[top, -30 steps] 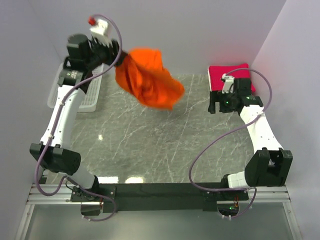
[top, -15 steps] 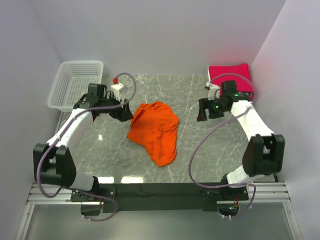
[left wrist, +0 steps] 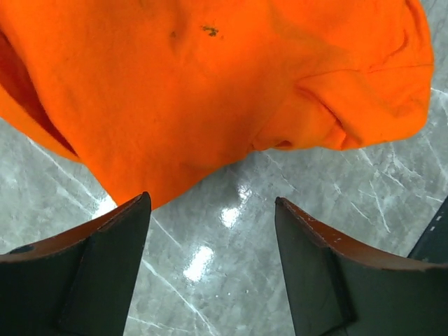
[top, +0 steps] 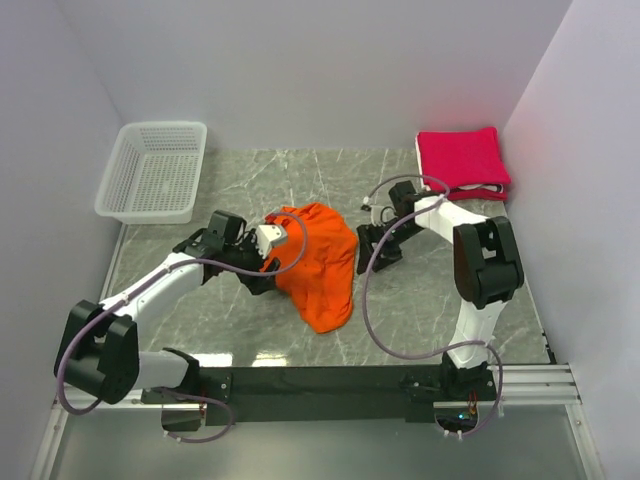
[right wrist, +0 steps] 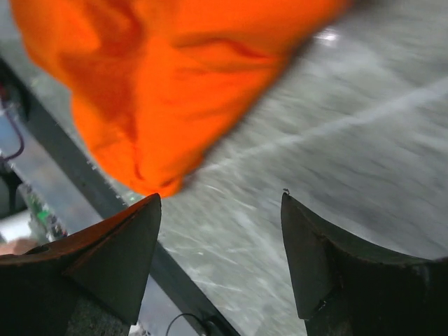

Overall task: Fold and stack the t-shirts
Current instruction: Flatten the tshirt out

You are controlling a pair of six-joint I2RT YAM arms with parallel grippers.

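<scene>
Both arms have closed in on the orange shirt (top: 318, 262) over the last half second. Left pincer (top: 268, 268) has dropped from the heap's far-left side to its near-left edge. Right pincer (top: 368, 250) has swung away from the pink stack (top: 460, 158) to the heap's right edge. Shirt unchanged in place over that half second; a second ago it hung in the air from the left arm. Both pincers spread, nothing held. Left wrist view: fingers wide apart, low over the surface (top: 430, 300), shirt edge just beyond the tips, not between them. Right wrist view (blurred): same, cloth ahead of the tips and apart from them. Shirt lies mid-surface as a crumpled heap, not flat. Long axis runs roughly near to far, broad at the far end, tapering to a point toward the near edge. Collar and sleeves not distinguishable, so cannot tell which end is the neck. Judgement: step in hand is opening the shirt out flat before folding. To do it well, each pincer should take a single layer at the outer edge, on opposite sides, then lift and draw apart so the cloth opens instead of bunching. Pinching through a fold would likely drag the whole heap. Far right corner: pink stack, folded, well apart from the shirt. Far left: basket (top: 155, 180).
</scene>
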